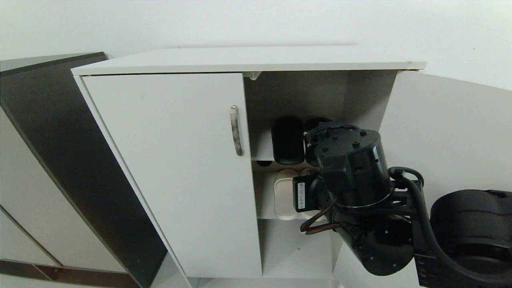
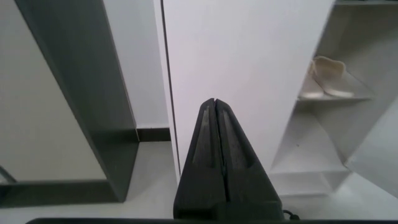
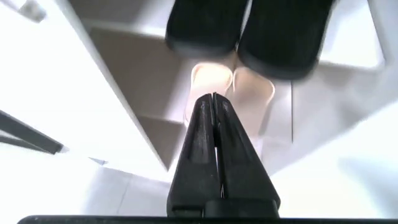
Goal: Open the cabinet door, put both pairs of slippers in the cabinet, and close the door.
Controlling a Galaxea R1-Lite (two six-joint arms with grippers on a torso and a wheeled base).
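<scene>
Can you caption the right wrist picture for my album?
Shut right gripper facing the open white cabinet, with flat black slippers stored above soft cream slippers.

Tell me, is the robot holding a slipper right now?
Nothing is held. The left jaws and right jaws are both shut and empty. The black slippers and white slippers sit on shelves in the cabinet.

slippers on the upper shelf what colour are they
The upper-shelf slippers are black; the head view shows them best.
</scene>
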